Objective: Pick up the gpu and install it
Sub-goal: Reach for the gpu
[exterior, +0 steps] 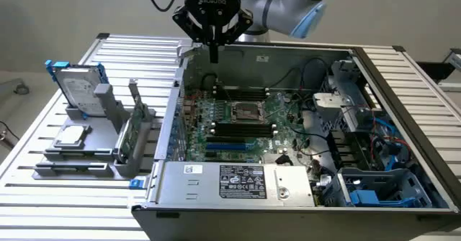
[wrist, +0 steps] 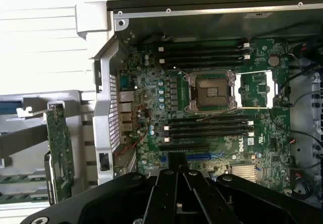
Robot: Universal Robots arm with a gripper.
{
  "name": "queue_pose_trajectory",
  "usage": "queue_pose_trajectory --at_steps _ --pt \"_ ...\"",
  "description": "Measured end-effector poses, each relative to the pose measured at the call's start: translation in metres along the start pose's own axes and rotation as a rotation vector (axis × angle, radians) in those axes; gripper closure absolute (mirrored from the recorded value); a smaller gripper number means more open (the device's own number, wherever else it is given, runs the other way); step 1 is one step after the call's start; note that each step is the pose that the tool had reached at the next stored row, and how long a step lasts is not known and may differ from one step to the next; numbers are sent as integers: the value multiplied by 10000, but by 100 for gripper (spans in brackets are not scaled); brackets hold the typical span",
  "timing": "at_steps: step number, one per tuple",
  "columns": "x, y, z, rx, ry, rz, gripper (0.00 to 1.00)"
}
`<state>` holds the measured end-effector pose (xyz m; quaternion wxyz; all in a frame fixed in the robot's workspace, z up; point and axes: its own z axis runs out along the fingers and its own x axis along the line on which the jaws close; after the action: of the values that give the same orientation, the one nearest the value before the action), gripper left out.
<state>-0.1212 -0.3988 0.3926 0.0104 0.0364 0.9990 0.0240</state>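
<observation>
The gpu (exterior: 127, 137) stands on edge in a grey rack (exterior: 108, 154) outside the computer case, at the exterior view's left. It is a green board with a silver end bracket. The wrist view shows it too, gpu (wrist: 60, 151), beside the case wall. My gripper (exterior: 214, 54) hangs above the back left corner of the open case (exterior: 403, 138), well apart from the gpu. Its two black fingers are pressed together with nothing between them, gripper (wrist: 176, 172). Below it lies the motherboard (wrist: 151, 98) with its empty expansion slots (wrist: 186, 148).
A silver hard drive in a blue frame (exterior: 78, 87) stands at the rack's far end. Long green memory sticks (exterior: 72, 169) stand at its near end. A power supply (exterior: 238, 182), cables (exterior: 310, 138) and blue drive bays (exterior: 374, 192) crowd the case's front and right.
</observation>
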Motion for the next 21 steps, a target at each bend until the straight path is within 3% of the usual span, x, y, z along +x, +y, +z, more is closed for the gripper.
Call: queue_pose_trajectory --at_steps 13,21 --pt "7 0 -1 2 1 3 89" --pt "354 -23 -5 1 18 2 89"
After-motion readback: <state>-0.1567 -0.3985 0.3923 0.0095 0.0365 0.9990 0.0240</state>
